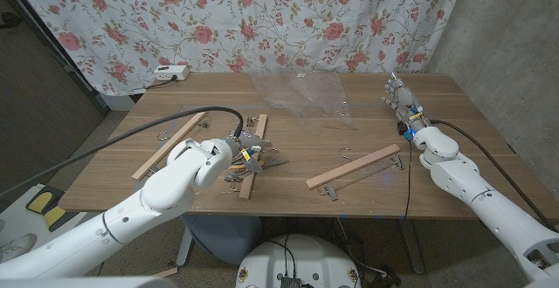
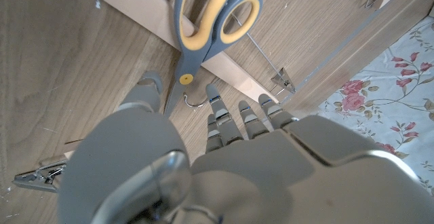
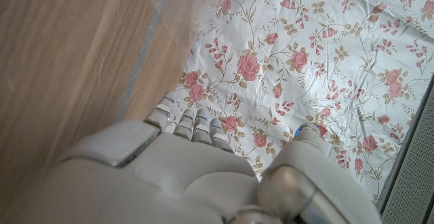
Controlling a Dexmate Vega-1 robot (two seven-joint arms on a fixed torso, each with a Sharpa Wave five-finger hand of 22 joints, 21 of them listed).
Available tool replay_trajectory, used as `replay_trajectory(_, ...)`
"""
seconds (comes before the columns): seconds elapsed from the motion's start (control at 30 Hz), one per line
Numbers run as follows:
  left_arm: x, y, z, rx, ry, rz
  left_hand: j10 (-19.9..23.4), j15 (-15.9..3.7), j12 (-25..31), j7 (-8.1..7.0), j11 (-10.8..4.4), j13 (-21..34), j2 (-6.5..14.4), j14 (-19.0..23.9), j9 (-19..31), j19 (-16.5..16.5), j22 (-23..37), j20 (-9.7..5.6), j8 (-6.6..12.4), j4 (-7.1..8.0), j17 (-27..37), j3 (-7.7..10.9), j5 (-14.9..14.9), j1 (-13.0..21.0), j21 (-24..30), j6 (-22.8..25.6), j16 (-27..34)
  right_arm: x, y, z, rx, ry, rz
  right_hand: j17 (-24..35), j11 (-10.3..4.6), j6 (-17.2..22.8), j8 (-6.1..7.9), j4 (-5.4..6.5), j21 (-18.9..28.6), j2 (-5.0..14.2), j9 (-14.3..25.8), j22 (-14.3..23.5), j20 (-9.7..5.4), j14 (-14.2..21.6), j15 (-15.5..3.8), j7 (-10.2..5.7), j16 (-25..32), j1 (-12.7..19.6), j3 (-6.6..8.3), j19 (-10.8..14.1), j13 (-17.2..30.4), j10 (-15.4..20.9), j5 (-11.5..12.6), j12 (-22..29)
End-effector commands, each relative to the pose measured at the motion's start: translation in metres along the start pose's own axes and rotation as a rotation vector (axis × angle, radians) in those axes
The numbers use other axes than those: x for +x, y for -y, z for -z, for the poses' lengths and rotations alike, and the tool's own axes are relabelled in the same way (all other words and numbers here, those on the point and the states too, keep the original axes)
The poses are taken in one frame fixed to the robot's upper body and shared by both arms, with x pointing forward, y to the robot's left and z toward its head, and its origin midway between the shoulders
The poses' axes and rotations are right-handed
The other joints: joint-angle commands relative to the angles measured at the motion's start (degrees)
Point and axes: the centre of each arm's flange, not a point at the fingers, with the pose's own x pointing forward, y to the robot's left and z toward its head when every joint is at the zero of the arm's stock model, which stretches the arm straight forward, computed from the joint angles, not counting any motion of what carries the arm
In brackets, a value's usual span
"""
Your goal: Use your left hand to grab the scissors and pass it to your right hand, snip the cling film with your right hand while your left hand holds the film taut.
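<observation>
Head view: the wooden table (image 1: 288,148) carries everything, with the middle wooden slat (image 1: 256,153) as the marker for every place below.
Left hand: the grey left hand (image 1: 242,153) is right down at the middle wooden slat, reaching over its near half.
Left hand state: from the left wrist view, the left hand (image 2: 203,156) has its fingers (image 2: 227,119) apart and nothing between them; the thumb and fingertips sit either side of the blades, just short of the pivot.
Scissors: grey-bladed scissors with yellow-lined handles (image 2: 203,27) lie across the middle wooden slat (image 2: 169,20), handles beyond it from the hand and blades pointing back toward the thumb; whether a finger touches them cannot be told.
Cling film: the clear, crumpled sheet of cling film (image 1: 301,96) lies behind the middle wooden slat and to its right, toward the table's far edge.
Right hand: the grey right hand (image 1: 402,105) stands well to the right of the middle wooden slat, near the table's right edge, fingers pointing away.
Right hand state: in the right wrist view the right hand (image 3: 196,170) holds nothing and its fingers are lightly spread.
Other slats: one more wooden slat (image 1: 170,145) lies left of the middle slat, another (image 1: 354,167) to its right.
Backdrop: a floral curtain (image 1: 262,17) hangs beyond the table.
</observation>
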Motion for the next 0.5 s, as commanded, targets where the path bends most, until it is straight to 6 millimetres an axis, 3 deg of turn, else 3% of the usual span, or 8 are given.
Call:
replay_trajectory(0.03,0.0041,0.0036,-0.0007,-0.004,-0.002,0.009,0.63,-0.46,-0.01,-0.14,-0.08,0.12,-0.14,0.36,0.23,0.01,-0.04,-0.37,0.12,0.19,-0.04,0.01,0.09,0.35,0.06,0.33,-0.18,0.0021,-0.0038,0.0034,0.001,-0.010,-0.007,0.13,0.32,0.16,-0.01,-0.29,0.18,0.35,0.10,0.08,0.45,-0.51,0.09,-0.18,0.16,-0.07,0.13,-0.25,0.13,-0.24,-0.13,-0.08)
replay_trajectory(0.3,0.0054,0.0051,-0.0041,0.001,0.004,0.009,0.56,-0.47,-0.12,-0.03,-0.02,0.19,-0.27,0.38,0.24,-0.01,-0.04,-0.32,-0.02,0.29,-0.03,-0.23,0.07,0.18,0.06,0.21,-0.19,0.0025,-0.0053,0.0055,0.004,-0.013,-0.009,0.13,0.37,0.11,-0.03,-0.33,0.19,0.37,0.10,0.08,0.44,-0.51,0.07,-0.30,0.17,-0.08,0.13,-0.24,0.13,-0.24,-0.15,-0.08)
replay_trajectory(0.37,0.0063,0.0061,-0.0047,0.003,0.004,0.014,0.59,-0.49,-0.12,-0.04,-0.02,0.21,-0.27,0.38,0.24,-0.02,-0.04,-0.37,-0.03,0.30,-0.03,-0.26,0.07,0.16,0.06,0.22,-0.19,0.0026,-0.0055,0.0058,0.004,-0.014,-0.008,0.11,0.35,0.39,0.08,-0.40,0.20,0.43,0.10,0.08,0.44,-0.50,0.06,-1.68,0.18,-0.03,0.16,-0.22,0.13,-0.23,-0.16,-0.07)
replay_trajectory(0.5,0.0065,0.0072,-0.0064,0.003,0.006,0.015,0.56,-0.52,-0.17,-0.01,-0.04,0.24,-0.27,0.39,0.25,-0.06,-0.04,-0.37,-0.06,0.34,-0.03,-0.34,0.07,0.11,0.04,0.24,-0.20,0.0027,-0.0064,0.0061,0.007,-0.013,-0.003,0.10,-0.01,0.28,0.02,-0.45,0.20,0.58,0.10,0.09,0.35,-0.49,-0.02,-1.98,0.19,0.03,0.23,-0.24,0.13,-0.22,-0.16,-0.06)
